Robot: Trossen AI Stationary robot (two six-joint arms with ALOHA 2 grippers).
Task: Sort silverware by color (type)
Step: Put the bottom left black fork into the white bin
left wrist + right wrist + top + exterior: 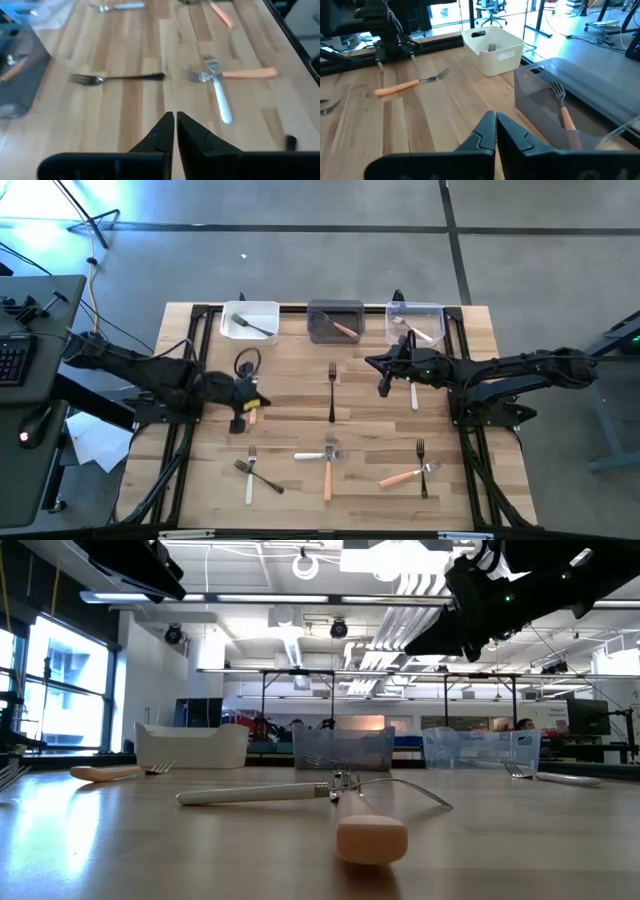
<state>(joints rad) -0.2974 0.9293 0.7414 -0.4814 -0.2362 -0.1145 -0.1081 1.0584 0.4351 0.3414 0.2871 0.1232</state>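
The silverware lies scattered on the wooden table [290, 420]. A black fork [332, 392] lies mid-table and a white fork [413, 392] lies under my right arm. An orange fork [412, 82] lies by my left gripper [243, 402], which is shut and empty above the table's left part. Toward the near edge, a white fork [220, 95] crosses an orange one [240, 74], a white and a black fork [252, 472] cross, and an orange and a black fork [415, 472] lie together. My right gripper [385, 385] hangs shut and empty before the clear bin.
Three bins stand along the far edge: a white bin [250, 320] with a black fork, a grey bin [335, 322] with an orange fork, and a clear bin [415, 322] with a white fork. A black frame rims the table.
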